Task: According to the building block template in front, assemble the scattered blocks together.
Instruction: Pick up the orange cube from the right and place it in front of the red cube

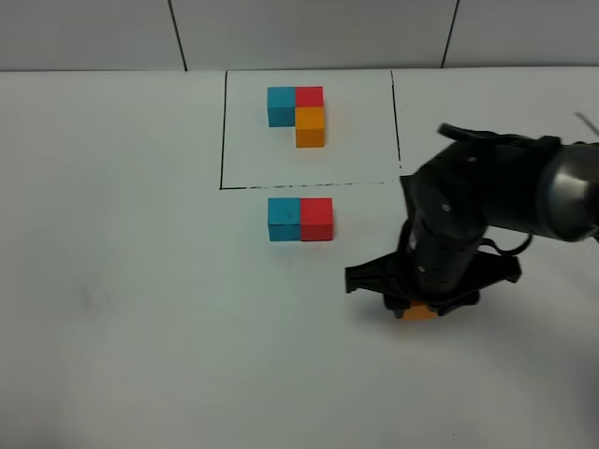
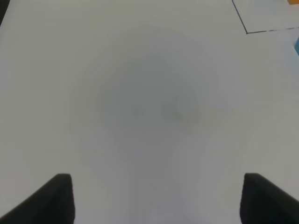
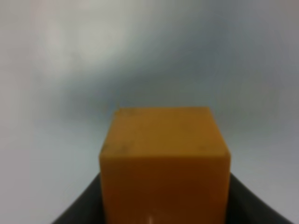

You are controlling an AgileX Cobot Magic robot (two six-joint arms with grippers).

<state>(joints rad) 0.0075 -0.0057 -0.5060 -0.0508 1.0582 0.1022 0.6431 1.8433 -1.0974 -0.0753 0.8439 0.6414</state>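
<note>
The building block template (image 1: 298, 114), blue, red and orange cubes joined in an L, lies at the back inside a thin black drawn rectangle (image 1: 223, 140). Of the scattered blocks, the teal-blue one (image 1: 284, 219) and the red one (image 1: 316, 219) sit side by side, touching, just in front of that rectangle. My right gripper (image 1: 417, 309) points down at the front right, shut on the orange block (image 1: 416, 314) (image 3: 163, 158); its dark fingers (image 3: 77, 212) flank the cube. In the left wrist view my left gripper (image 2: 156, 198) is open over bare table with nothing between its fingers.
The white table (image 1: 140, 281) runs to a tiled wall at the back. The right arm's black body (image 1: 477, 201) hangs over the table's right side. A corner of the drawn rectangle (image 2: 246, 32) shows in the left wrist view.
</note>
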